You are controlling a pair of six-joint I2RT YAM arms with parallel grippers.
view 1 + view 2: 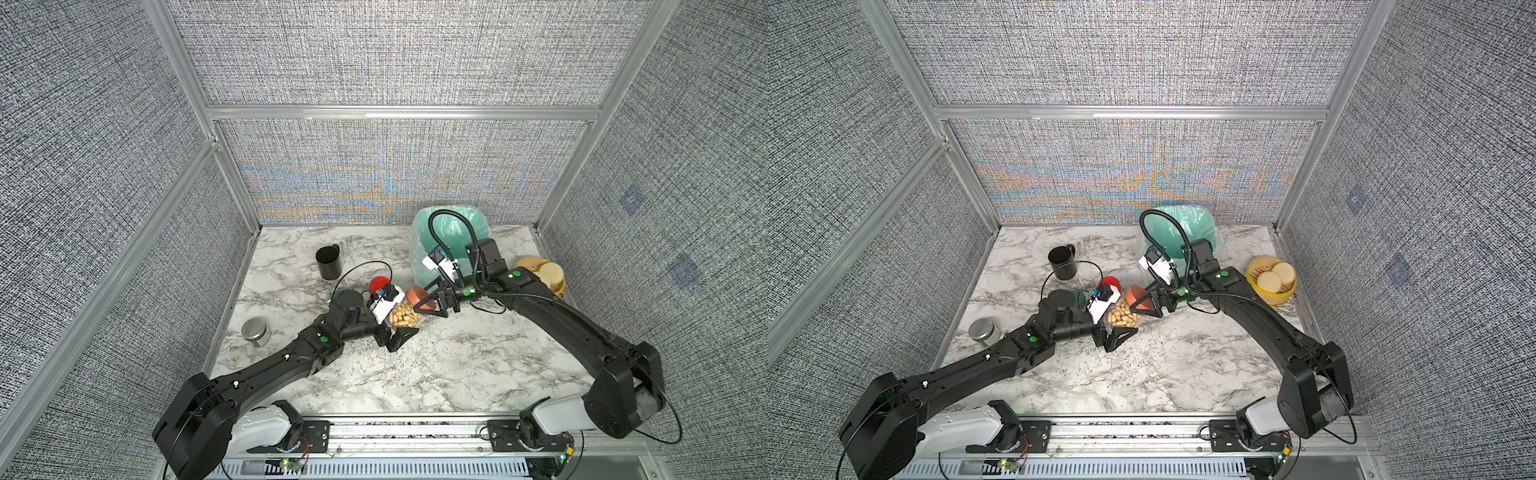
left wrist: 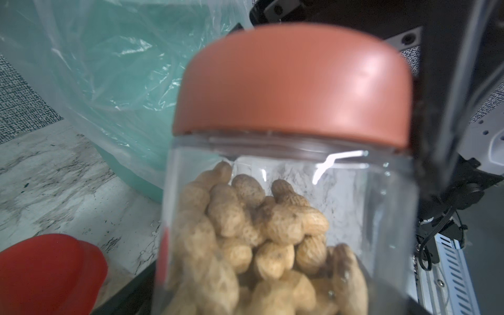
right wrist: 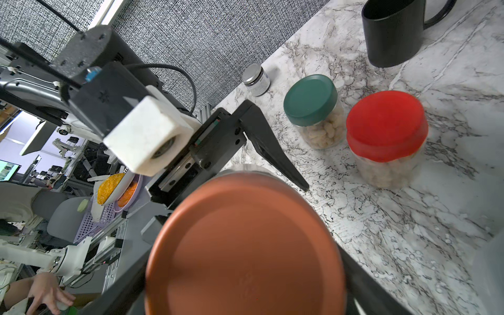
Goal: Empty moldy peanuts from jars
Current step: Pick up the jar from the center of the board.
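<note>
The right gripper (image 1: pixel 420 300) is seen closed on the terracotta lid (image 3: pixel 245 245). Straight ahead of it, long axis in line, the jar (image 2: pixel 354 196) of moldy peanuts (image 2: pixel 240 223) is held tilted, its body between the open fingers of the left gripper (image 1: pixel 401 320).

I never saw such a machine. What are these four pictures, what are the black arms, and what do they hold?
It is a robot with two black arms at a marble table. Two pictures look down from two overhead cameras; the two close ones come from cameras on the arms' wrists. Each arm ends in a gripper, a two-fingered clamp. The left gripper is open around a clear jar of peanuts tipped on its side, and the right gripper is clamped around its orange lid. On the table stand a green-lidded jar, a red-lidded jar, a black mug, a steel tin, a green bin lined with a clear bag and a yellow basket of pale discs.
</note>
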